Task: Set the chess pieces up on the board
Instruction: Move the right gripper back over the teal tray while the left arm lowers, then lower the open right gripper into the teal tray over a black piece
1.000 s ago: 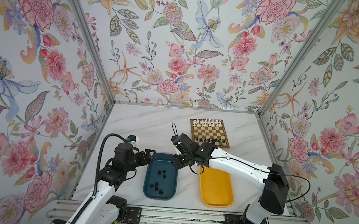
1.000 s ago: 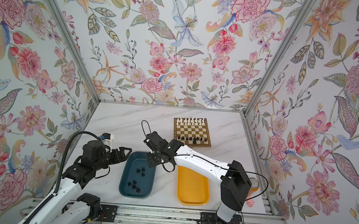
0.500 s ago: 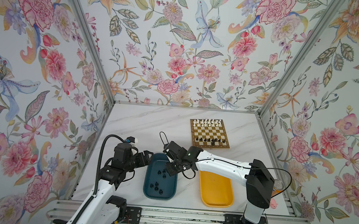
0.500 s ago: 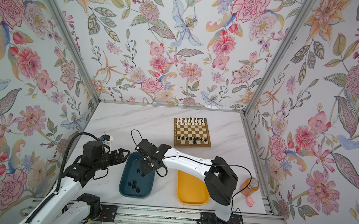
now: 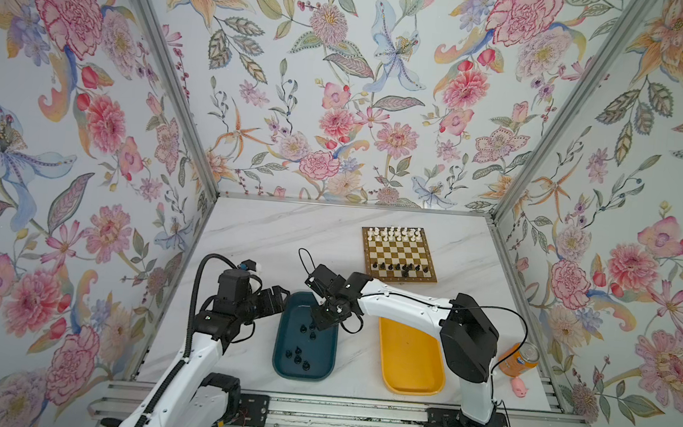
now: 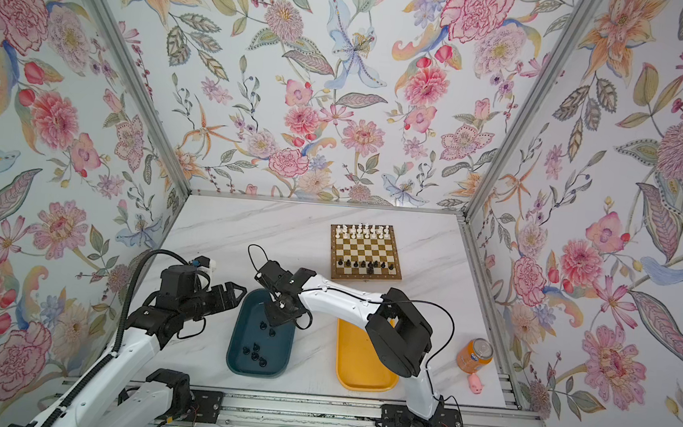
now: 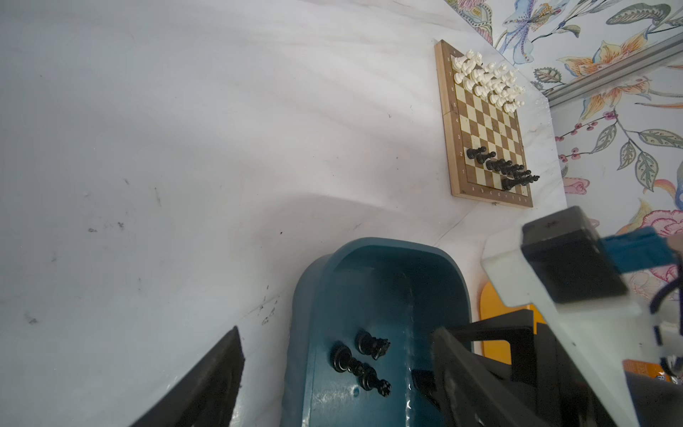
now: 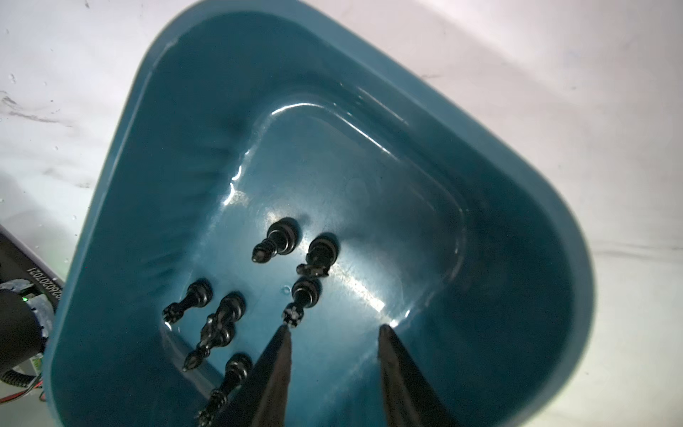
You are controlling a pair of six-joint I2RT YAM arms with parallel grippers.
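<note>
Roughly square to the worktop (image 5: 280, 234), the board (image 5: 398, 252) lies right of centre in both top views. White chess pieces (image 5: 394, 233) fill the two ranks along its upper edge, and a row of black chess pieces (image 5: 400, 266) stands near its lower edge. In the left wrist view its border shows small coordinates: letters a to h along one side, digits along another.

Loose black pieces (image 8: 277, 240) are scattered in the teal tray (image 5: 281, 345), lower centre, whose long axis runs up and down the frame. They stand upright. The right tool (image 8: 333, 329) points down into the tray's upper end, moderately parted and holding nothing, one fingertip (image 8: 281, 344) just beside a piece's crown. The left tool (image 5: 279, 295) hovers at the tray's upper left corner, spread wide and empty.

A yellow tray (image 5: 407, 365) lies parallel on the right. At the lower right sit an orange can (image 5: 518, 357), its label too small to read, and a pink pig toy (image 5: 519, 389). A digit sticker (image 8: 42, 283) in the right wrist view is upside down and not surely readable.
</note>
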